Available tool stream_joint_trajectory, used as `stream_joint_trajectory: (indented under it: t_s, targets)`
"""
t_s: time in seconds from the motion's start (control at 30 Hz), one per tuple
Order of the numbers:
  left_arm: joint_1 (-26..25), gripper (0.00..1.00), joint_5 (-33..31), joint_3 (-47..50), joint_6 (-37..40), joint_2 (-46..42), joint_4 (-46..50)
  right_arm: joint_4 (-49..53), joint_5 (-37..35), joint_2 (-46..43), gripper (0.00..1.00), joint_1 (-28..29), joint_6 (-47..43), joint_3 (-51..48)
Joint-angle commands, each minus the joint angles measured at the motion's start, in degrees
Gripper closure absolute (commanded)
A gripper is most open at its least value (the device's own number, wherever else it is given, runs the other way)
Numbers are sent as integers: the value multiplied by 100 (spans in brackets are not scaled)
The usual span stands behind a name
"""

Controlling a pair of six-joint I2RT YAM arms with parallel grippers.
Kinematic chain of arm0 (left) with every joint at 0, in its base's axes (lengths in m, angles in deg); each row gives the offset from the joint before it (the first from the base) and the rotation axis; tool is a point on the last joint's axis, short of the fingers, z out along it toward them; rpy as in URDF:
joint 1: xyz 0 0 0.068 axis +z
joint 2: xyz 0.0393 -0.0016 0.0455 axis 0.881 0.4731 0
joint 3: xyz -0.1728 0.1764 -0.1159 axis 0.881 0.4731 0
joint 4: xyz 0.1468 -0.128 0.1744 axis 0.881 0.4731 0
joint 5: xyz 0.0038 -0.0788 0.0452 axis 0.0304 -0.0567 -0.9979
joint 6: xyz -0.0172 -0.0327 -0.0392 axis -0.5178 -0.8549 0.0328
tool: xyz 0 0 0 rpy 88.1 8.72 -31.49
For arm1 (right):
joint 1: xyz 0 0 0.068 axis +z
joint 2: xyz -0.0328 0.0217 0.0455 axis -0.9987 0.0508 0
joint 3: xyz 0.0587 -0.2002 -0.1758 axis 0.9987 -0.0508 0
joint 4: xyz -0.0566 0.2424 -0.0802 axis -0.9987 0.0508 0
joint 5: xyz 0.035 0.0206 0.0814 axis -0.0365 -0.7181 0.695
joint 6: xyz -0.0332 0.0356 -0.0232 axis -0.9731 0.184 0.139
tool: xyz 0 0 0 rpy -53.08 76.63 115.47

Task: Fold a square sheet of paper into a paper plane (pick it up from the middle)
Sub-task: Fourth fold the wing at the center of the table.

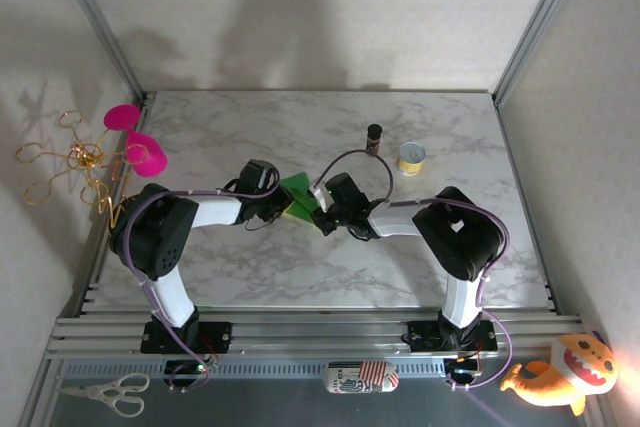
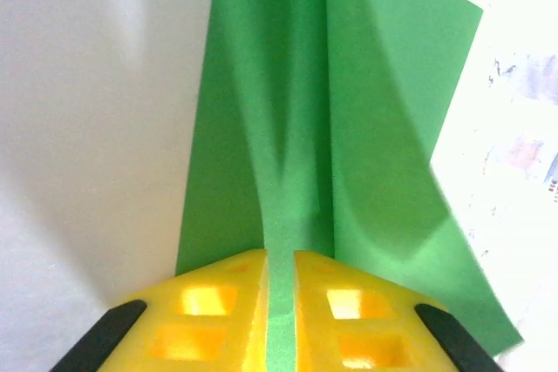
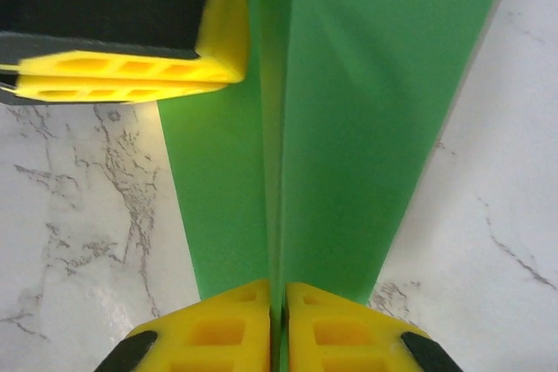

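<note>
The sheet of paper (image 1: 296, 190) sits near the middle of the table (image 1: 450, 127), caught between my 2 grippers, which meet over it from either side. My left gripper (image 1: 290, 211) comes at its near left part and my right gripper (image 1: 320, 215) at its near right part.

From my left wrist, the sheet of paper (image 2: 366, 128) runs straight away from my fingertips. It is bright green, with a raised ridge along its length. That ridge passes just right of the gap between my left fingers (image 2: 209, 307), which are pressed almost together with just a thin strip of green between them. So my left gripper (image 2: 279, 302) is not pinching the fold.

From my right wrist, the sheet of paper (image 3: 375, 128) stretches ahead over the marble table (image 3: 78, 241), with 1 sharp crease down its centre and a flat panel on each side. My right fingers (image 3: 340, 333) are clamped on the near end of that crease, a sliver of green showing in the slot between them, so my right gripper (image 3: 279, 324) is pinching it. At the far left my left gripper (image 3: 228, 76) reaches in sideways, its 2 yellow fingers tight against each other, tips at the left panel beside the crease. I cannot tell whether the paper rests on the table or hangs just above it.
</note>
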Motion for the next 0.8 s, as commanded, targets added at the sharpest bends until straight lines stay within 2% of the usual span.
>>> stream_joint_trajectory:
  t_s: [0.0,0.3,0.5,0.77]
  targets:
    - [-28,84,-230,-56,181,-266,253,205,397,173,87,-92,198,113]
    - [-124,84,170,33,88,-166,-107,240,535,218,85,-168,392,112]
    - [-150,84,165,-57,83,53,-33,399,500,162,83,-177,404,222]
    - [-152,79,54,-50,86,160,130,826,496,-189,78,-175,508,358]
